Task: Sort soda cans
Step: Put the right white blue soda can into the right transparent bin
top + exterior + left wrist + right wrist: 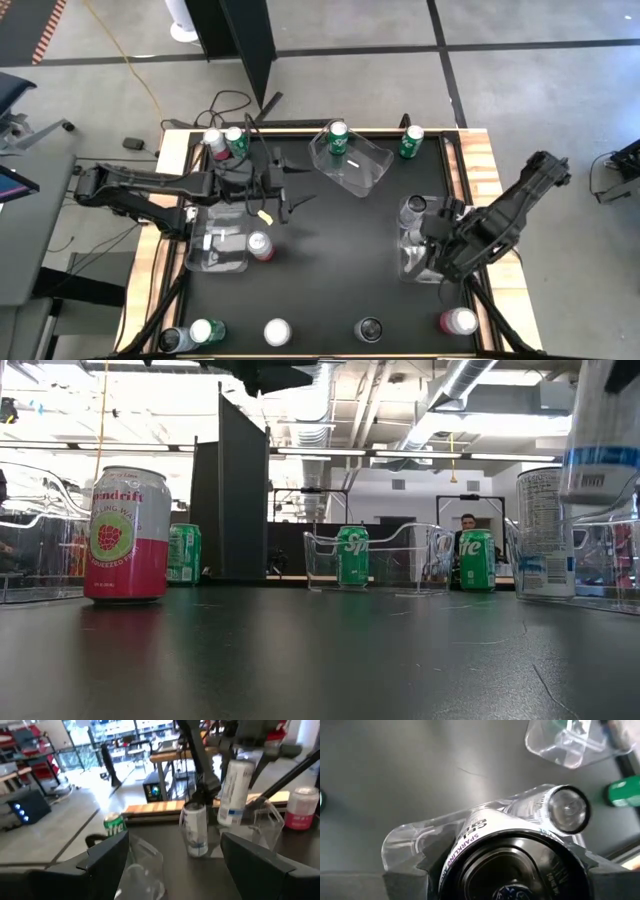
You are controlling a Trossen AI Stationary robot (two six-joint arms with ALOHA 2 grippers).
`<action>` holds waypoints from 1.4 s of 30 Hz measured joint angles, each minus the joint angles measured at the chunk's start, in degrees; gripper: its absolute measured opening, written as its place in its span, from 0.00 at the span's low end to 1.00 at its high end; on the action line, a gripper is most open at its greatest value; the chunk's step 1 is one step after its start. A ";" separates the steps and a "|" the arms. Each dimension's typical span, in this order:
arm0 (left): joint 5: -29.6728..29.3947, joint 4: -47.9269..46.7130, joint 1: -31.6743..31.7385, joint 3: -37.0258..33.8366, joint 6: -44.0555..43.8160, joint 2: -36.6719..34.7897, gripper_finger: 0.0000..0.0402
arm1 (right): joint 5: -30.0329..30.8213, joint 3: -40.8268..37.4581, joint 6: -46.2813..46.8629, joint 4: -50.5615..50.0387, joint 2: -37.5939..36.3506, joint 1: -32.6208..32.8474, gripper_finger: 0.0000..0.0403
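Looking down on the desk, the right gripper hangs at about three o'clock, directly over the clear bin at the right edge. Its jaws are parted wide around a white can with a dark lid, held upright above the bin. A second white can already stands in that bin, at its far end.

The left gripper sits toward nine o'clock, just beyond another clear bin on the left side. Its jaws stand well apart with nothing between them. A red-and-white can stands against that bin's right wall.

At twelve o'clock a third clear bin lies tilted, with a green can inside it. Another green can stands alone toward one o'clock. At eleven o'clock a red can and a green can stand touching each other.

Along the near edge, from seven to five o'clock, five cans stand in a row: a dark one, a green one, a white-topped one, a dark one and a pink one.

From desk height, a person is visible far back in the room.
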 joint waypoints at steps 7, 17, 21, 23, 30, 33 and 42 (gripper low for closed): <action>5.65 -0.06 3.61 0.00 0.58 0.02 0.77 | -3.69 -6.46 -3.85 6.16 -1.08 -6.74 0.66; 10.10 -1.13 6.59 0.00 0.43 0.04 0.77 | -7.65 -10.43 -10.50 12.46 -0.54 -16.02 0.66; 10.12 -1.14 6.61 -0.02 0.82 0.04 0.77 | -8.69 -13.07 -11.30 14.80 -0.49 -18.36 0.66; 10.12 -1.15 6.61 -0.01 0.86 0.04 0.77 | -8.90 -14.20 -11.40 15.64 -0.49 -19.26 0.66; 10.10 -1.09 6.61 -0.02 0.76 0.04 0.77 | -9.41 -16.86 -11.34 18.05 -0.49 -21.48 0.66; 10.10 -1.09 6.61 -0.02 0.74 0.04 0.77 | -9.45 -17.41 -11.44 18.50 -0.49 -21.87 0.66; 10.08 -1.05 6.61 -0.02 0.73 0.04 0.77 | -11.58 -17.74 -10.41 19.08 -0.49 -20.27 0.66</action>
